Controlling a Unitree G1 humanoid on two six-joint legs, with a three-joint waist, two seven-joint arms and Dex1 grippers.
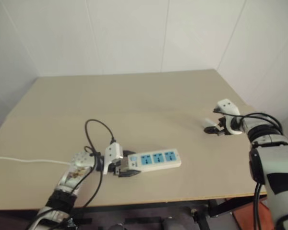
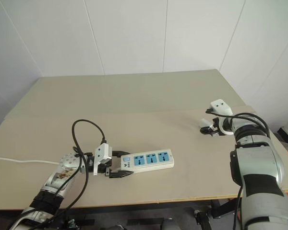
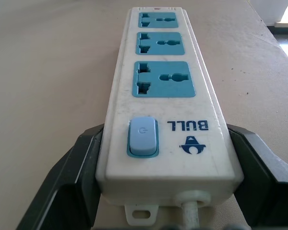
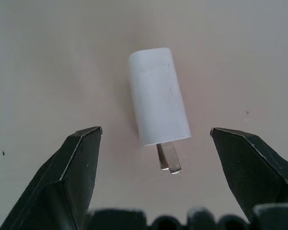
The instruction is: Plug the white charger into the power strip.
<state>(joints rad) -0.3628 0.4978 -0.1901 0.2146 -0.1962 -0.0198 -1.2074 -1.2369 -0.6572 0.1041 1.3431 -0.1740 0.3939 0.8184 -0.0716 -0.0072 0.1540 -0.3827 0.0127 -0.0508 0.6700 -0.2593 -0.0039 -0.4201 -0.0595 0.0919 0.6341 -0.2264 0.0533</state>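
The power strip (image 1: 156, 159) lies flat near the table's front edge, a long white bar with three blue socket faces and a blue switch (image 3: 143, 137). My left gripper (image 1: 127, 167) is shut on its switch end, one black finger (image 3: 81, 167) pressed against each long side. The white charger (image 4: 158, 96) lies on its side at the right of the table, its metal prongs pointing toward my right gripper (image 4: 156, 132). That gripper is open, its fingers (image 4: 77, 163) standing wide on either side of the charger with clear gaps. The charger (image 1: 210, 123) is about a strip's length to the right of the strip.
The strip's thin white cord (image 1: 24, 159) trails left across the beige table (image 1: 134, 96) to its left edge. White walls rise behind the table and on the right. The table's front edge (image 1: 173, 201) runs just below the strip.
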